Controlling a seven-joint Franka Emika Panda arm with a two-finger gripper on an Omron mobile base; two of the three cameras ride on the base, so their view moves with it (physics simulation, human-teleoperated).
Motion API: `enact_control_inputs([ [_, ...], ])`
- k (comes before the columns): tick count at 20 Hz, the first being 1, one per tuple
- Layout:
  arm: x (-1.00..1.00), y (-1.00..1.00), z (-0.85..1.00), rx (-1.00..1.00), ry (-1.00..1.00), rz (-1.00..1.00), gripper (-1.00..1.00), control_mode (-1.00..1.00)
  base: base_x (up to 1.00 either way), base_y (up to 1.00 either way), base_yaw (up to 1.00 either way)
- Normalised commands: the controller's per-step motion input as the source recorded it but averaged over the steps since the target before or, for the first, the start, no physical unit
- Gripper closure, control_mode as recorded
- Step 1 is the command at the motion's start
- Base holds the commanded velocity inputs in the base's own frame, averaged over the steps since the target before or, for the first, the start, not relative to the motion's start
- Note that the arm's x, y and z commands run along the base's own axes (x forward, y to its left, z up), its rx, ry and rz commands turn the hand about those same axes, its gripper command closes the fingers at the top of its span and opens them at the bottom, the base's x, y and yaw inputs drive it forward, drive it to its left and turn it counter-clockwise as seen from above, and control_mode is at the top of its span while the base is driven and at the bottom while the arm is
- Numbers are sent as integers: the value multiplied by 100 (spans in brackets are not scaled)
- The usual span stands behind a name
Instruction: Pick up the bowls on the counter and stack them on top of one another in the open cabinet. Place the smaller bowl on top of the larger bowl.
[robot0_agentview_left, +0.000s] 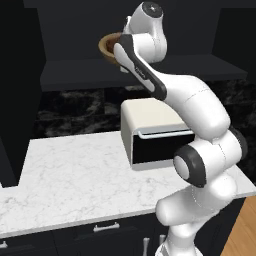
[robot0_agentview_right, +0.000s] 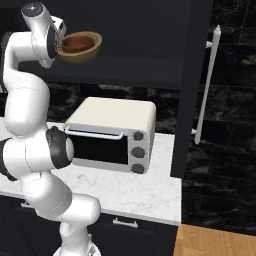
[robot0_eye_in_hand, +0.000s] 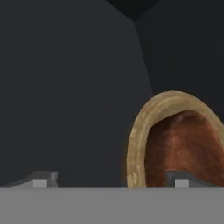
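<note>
We see a cream toaster oven (robot0_agentview_left: 150, 130) at centre right of the left base view, its dark door shut under a silver handle, three round knobs (robot0_agentview_right: 138, 151) on its front. Black marbled wall tiles (robot0_agentview_left: 75, 112) run behind it. Wooden floor (robot0_agentview_right: 215, 242) shows lower right.
</note>
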Motion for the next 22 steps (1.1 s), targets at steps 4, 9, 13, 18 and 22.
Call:
enact_control_inputs([
  [4,-100,16,-11,0,-9,5,-100,-100,0,0,0],
  [9,-100,23,-63,0,2,5,-100,-100,0,0,0],
  [13,-100,17,-93,0,17,4,-100,-100,0,0,0],
  [18,-100,17,-100,0,26,2,-100,-100,0,0,0],
  [22,-100,23,-93,0,23,0,-100,-100,0,0,0],
])
